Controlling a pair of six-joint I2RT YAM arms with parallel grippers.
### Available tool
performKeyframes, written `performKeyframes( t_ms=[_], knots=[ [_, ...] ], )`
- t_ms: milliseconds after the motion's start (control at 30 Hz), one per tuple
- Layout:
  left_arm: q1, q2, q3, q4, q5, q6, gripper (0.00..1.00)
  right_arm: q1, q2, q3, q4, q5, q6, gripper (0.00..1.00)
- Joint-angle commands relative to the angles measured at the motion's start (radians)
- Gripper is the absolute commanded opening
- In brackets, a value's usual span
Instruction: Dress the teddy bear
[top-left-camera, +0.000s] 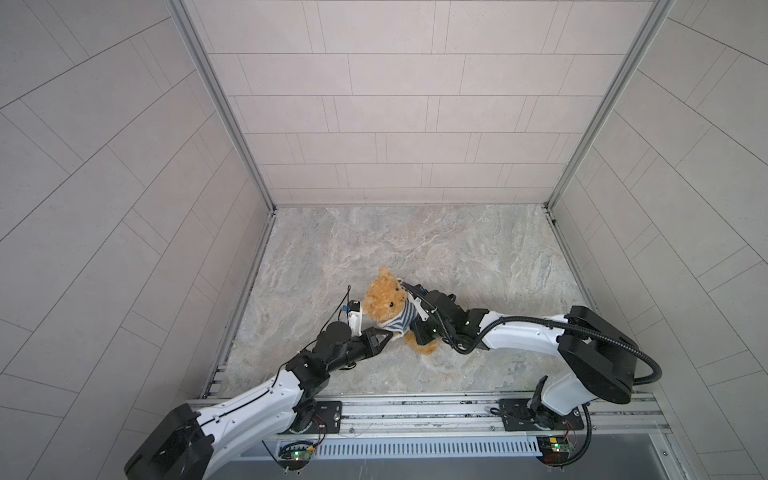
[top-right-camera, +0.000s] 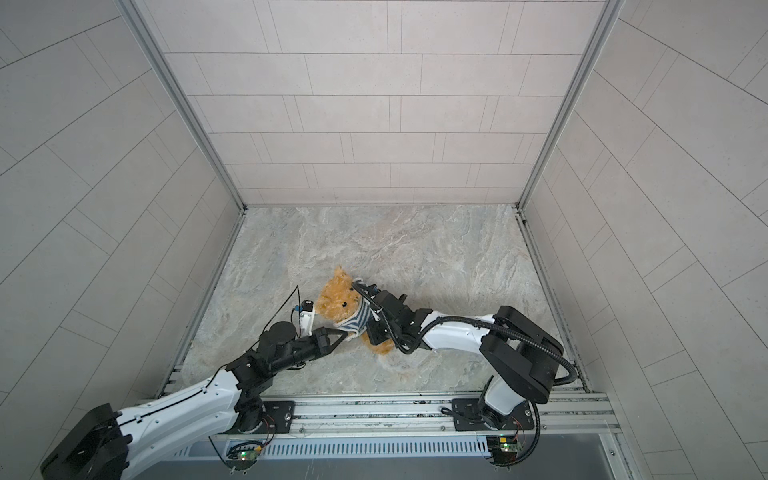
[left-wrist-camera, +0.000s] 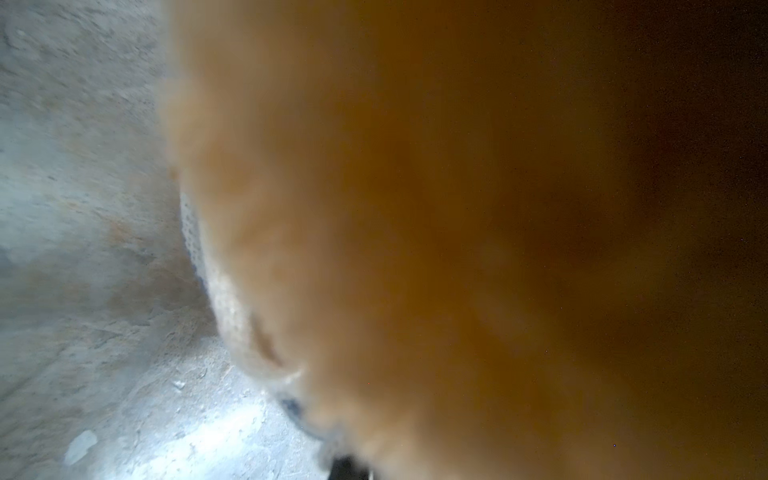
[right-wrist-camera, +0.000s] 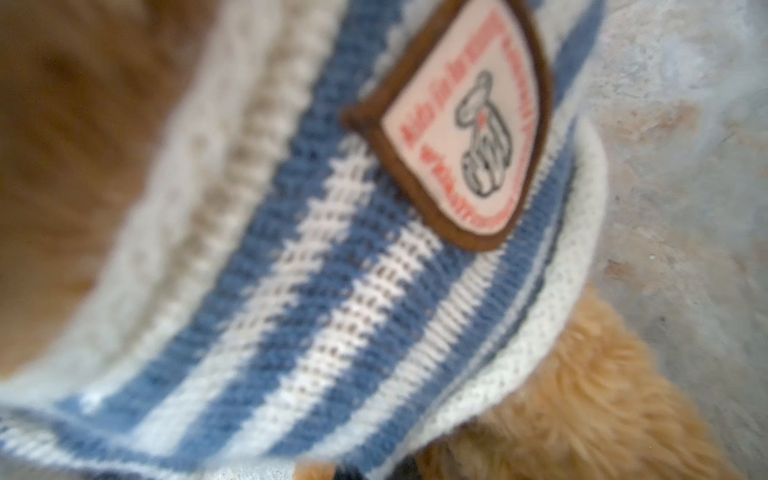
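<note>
Fluffy teddy bear on marbled desk; striped knit shirt w/ shield badge. L hand clamped on hem, R hand clamped on upper edge.

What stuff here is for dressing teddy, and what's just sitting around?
For the job: teddy bear, striped shirt, left gripper, right gripper.
Just there: marbled tabletop, tiled walls, metal rail.

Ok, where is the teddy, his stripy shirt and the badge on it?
teddy bear (top-left-camera: 383, 296), a top view, on its furry face.
striped shirt (top-left-camera: 406, 315), a top view, on the blue and white stripes.
badge (right-wrist-camera: 469, 137), right wrist view, on its pale middle.
</note>
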Motion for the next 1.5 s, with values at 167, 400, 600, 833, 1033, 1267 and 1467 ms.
performKeyframes(
  t_ms=[167, 400, 600, 833, 1033, 1267, 1467],
  knots=[
    [0.024, -0.081, -0.044, 0.033, 0.102, 0.011, 0.00, -0.051, -0.051, -0.054, -0.150, 0.240, -0.051, 0.00],
    [0.061, -0.087, -0.076, 0.124, 0.114, -0.014, 0.00, -0.065, -0.118, -0.039, -0.218, 0.247, -0.089, 0.00],
    [0.045, -0.063, -0.065, 0.152, 0.073, -0.081, 0.00, -0.015, -0.250, -0.013, -0.218, 0.110, -0.082, 0.22],
    [0.011, -0.085, -0.069, 0.145, -0.005, -0.137, 0.00, 0.028, -0.378, -0.072, -0.050, 0.007, 0.039, 0.52],
    [-0.017, -0.108, -0.080, 0.158, -0.055, -0.189, 0.00, 0.128, -0.303, -0.002, -0.061, 0.022, -0.039, 0.51],
    [-0.057, -0.107, -0.062, 0.223, -0.109, -0.243, 0.00, 0.207, -0.254, 0.011, -0.089, 0.106, -0.176, 0.50],
    [-0.075, -0.083, -0.043, 0.238, -0.117, -0.252, 0.00, 0.213, -0.239, -0.049, 0.009, 0.194, -0.252, 0.49]
  ],
)
